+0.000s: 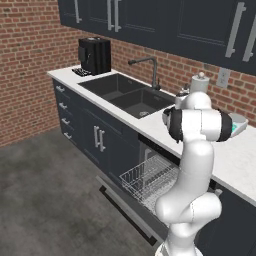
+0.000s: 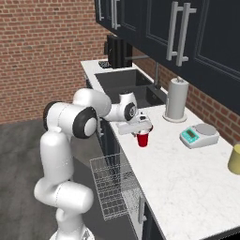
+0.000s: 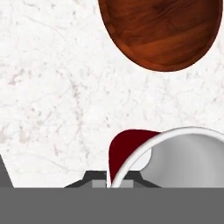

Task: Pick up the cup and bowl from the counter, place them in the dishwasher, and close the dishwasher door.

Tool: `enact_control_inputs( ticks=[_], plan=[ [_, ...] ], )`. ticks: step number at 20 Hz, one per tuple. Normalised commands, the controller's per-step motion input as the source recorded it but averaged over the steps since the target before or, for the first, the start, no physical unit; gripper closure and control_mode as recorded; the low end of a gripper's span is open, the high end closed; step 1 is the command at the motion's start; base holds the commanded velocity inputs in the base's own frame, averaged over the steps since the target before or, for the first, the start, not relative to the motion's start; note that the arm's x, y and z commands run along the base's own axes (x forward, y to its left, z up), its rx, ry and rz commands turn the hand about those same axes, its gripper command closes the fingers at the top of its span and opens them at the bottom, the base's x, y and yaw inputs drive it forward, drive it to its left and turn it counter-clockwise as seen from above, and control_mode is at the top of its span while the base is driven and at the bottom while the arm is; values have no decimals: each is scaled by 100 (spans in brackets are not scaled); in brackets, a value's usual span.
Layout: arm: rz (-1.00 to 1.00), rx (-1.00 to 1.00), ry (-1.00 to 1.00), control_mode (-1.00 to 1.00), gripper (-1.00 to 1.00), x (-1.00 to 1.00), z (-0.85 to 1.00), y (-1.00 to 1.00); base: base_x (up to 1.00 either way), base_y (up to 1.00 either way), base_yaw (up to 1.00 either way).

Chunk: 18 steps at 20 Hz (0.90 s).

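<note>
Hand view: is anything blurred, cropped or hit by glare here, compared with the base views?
Hand view: sharp, no glare; the cup and bowl are cropped by the edges. Right base view: even flat lighting, the cup crisp beneath the gripper. Left base view: equally sharp, soft shading.

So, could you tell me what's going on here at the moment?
The robot arm is reaching over the white counter and its pincer has shut on the rim of the small red cup, which looks to be standing on the counter. The dark reddish-brown bowl sits nearby on the counter, untouched. Below, the dishwasher door is dropped open and the white wire rack is pulled out, with nothing visible in it, so neither dish has gone in yet.
</note>
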Motion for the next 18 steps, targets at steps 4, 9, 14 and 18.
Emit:
enact_control_inputs(
  ticks=[4, 9, 14, 18],
  plan=[
    [0, 0, 0, -100, 100, -54, 0, 3, 0, 0, 0],
    [0, 0, -1, -100, 100, -96, 0, 40, 0, 0, 0],
    [0, -1, 0, -100, 100, -100, 0, 95, 0, 0, 0],
    [0, -8, 0, -100, 100, -83, 0, 100, 0, 0, 0]
  ],
)
